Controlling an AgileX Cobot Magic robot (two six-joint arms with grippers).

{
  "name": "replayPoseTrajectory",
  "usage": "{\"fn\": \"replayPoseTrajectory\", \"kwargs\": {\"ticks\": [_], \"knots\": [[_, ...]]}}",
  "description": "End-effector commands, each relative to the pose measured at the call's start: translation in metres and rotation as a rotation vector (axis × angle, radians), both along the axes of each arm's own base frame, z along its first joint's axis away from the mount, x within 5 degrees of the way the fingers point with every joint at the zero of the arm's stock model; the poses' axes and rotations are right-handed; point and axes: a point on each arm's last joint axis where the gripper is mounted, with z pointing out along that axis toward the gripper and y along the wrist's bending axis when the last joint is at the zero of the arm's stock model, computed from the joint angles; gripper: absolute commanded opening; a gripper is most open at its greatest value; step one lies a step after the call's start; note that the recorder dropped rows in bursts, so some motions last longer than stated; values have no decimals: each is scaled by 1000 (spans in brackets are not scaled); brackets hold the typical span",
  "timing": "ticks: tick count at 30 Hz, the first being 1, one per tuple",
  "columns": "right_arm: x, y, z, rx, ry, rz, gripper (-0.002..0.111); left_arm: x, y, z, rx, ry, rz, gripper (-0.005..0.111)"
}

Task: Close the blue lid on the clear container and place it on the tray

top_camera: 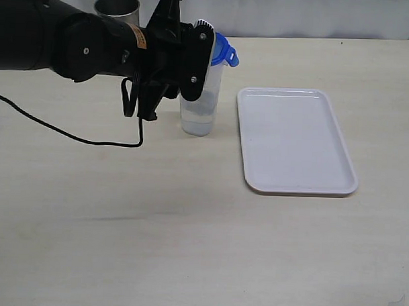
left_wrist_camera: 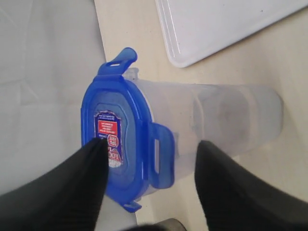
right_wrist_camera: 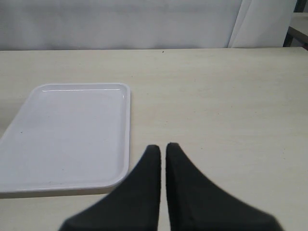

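Clear container [top_camera: 200, 112], one, translucent and upright, stands upper centre on the tabletop [top_camera: 188, 226], left of the one white tray [top_camera: 296, 139]. One blue lid [top_camera: 223, 51] sits on its mouth, a flap jutting out. Left hand [left_wrist_camera: 150, 144] has its fingers apart around the lid; right hand [right_wrist_camera: 162, 149] is pinched together, empty. One steel cup [top_camera: 117, 7] stands behind.

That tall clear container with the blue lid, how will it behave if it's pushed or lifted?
The clear container stands tall on a narrow base, so a push near the blue lid would probably tip it. It looks thin-walled but not empty, so likely has some weight. Its smooth plastic may slip.
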Motion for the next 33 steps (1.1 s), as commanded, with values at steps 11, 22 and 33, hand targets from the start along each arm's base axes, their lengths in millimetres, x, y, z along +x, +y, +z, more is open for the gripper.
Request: {"fn": "replayPoseTrajectory", "kwargs": {"ticks": [11,22,33], "knots": [[0,0,0,-7,-12,0,4,-2,4,-2,9,58,25,59],[0,0,0,-7,-12,0,4,11,22,-1,-20,66,102,59],[0,0,0,-7,-12,0,4,27,43,2,-61,41,184,58]]}}
